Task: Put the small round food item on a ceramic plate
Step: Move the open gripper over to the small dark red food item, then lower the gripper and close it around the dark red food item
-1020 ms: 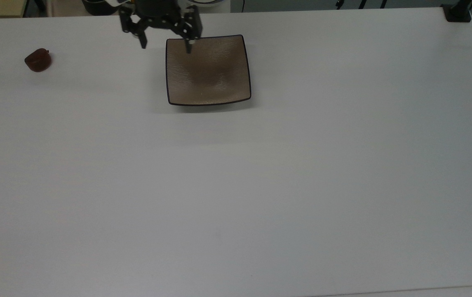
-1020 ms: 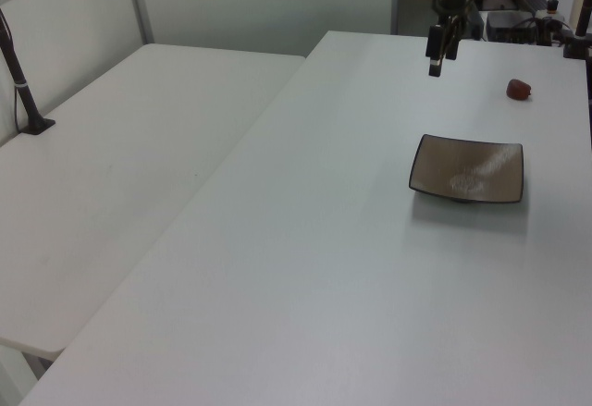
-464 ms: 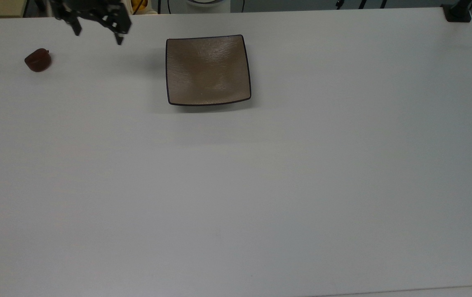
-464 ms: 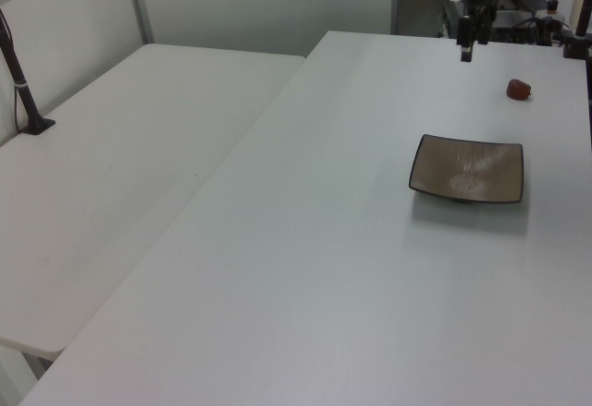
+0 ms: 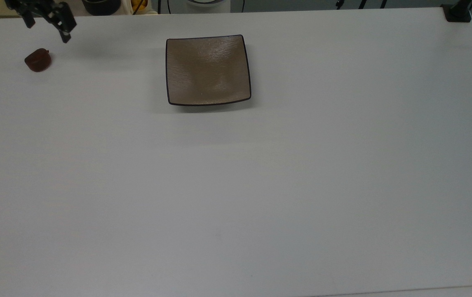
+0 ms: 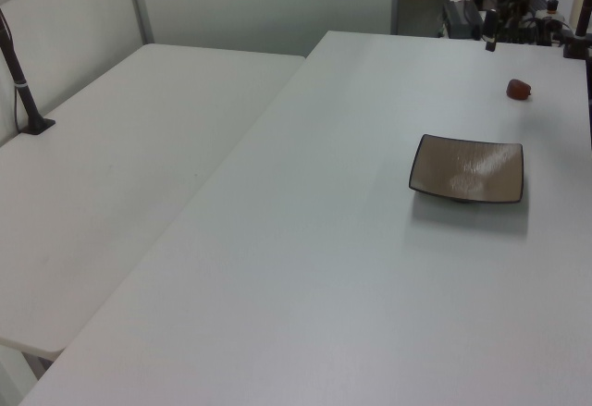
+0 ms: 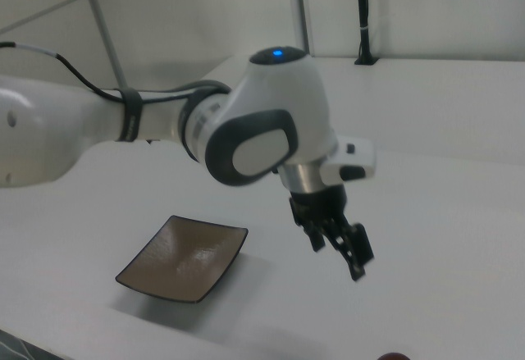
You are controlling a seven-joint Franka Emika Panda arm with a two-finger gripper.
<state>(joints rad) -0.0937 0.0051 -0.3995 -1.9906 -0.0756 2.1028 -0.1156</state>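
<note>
Top view: gripper at upper left, jaws spread wide and empty, above the white table; small round food item just below it on the table; ceramic plate upper centre, bare, well apart from the item.

Left view: plate right of centre; item upper right; gripper at top.

Right view: gripper centre, jaws apart, nothing held; plate lower left; item at bottom edge.

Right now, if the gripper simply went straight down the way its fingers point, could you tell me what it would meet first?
Probably bare table. The open gripper hangs just beside the small round food item, not clearly over it, though depth is uncertain.
</note>
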